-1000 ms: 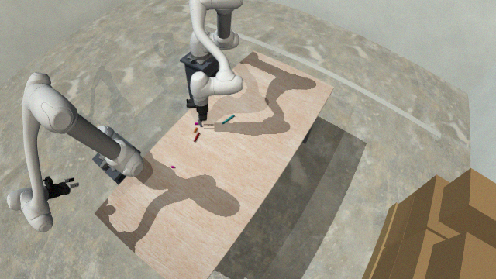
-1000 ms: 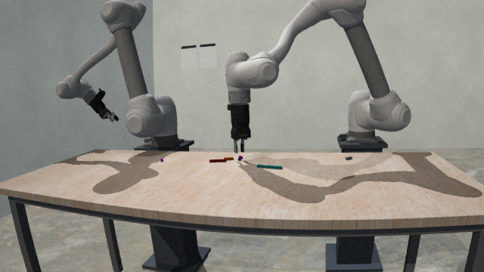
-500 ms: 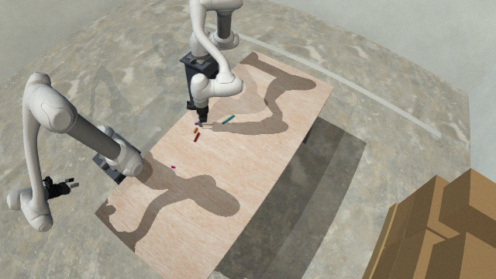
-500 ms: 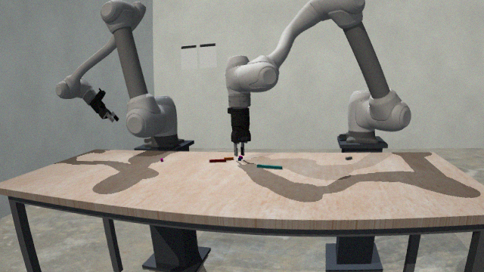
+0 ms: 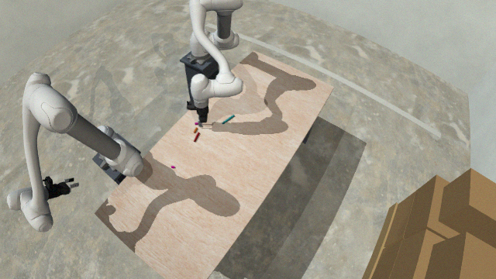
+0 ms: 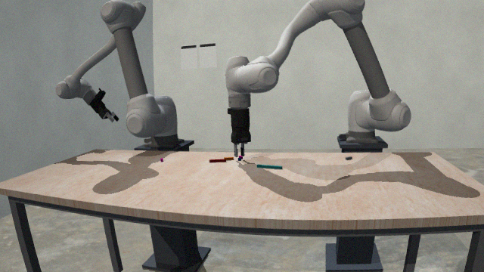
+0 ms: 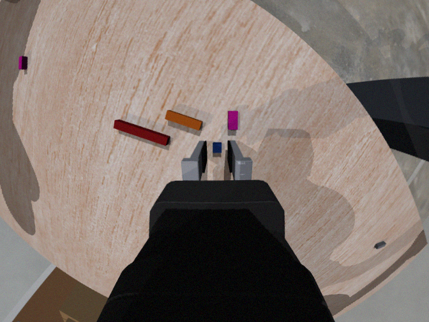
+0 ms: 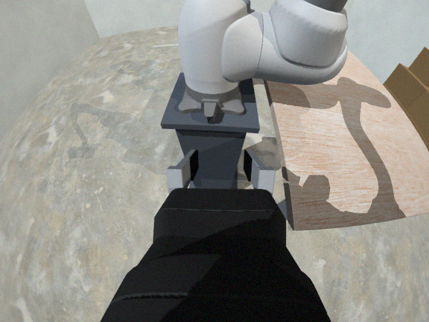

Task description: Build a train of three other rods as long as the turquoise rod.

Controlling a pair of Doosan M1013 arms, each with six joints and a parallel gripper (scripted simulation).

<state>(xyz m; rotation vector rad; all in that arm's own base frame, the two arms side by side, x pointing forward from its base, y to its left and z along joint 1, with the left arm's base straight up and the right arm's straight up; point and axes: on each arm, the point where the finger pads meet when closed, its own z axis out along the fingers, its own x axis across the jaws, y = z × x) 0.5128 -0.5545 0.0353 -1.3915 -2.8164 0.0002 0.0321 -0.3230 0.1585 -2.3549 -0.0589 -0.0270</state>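
Hovering over the blue rod (image 6: 239, 159) (image 7: 216, 147), left end effector (image 5: 200, 123) (image 6: 239, 155) (image 7: 217, 142) stands part-open.

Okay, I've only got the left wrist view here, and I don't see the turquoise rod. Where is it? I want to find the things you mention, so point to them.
Observer: On the table (image 5: 248, 163) (image 6: 204, 196) (image 7: 86, 173) (image 8: 318, 138). In the exterior view the turquoise rod (image 5: 229, 119) (image 6: 269, 166) lies to the picture's right of the left gripper (image 5: 200, 125) (image 6: 239, 155) (image 7: 216, 142), and the red rod (image 5: 197, 137) (image 6: 218, 161) (image 7: 142, 132) to its left.
Operator: And where's the right gripper?
Observer: The right gripper (image 5: 74, 182) (image 6: 113, 118) (image 8: 221, 159) hangs beyond the table's edge, open with nothing between its fingers.
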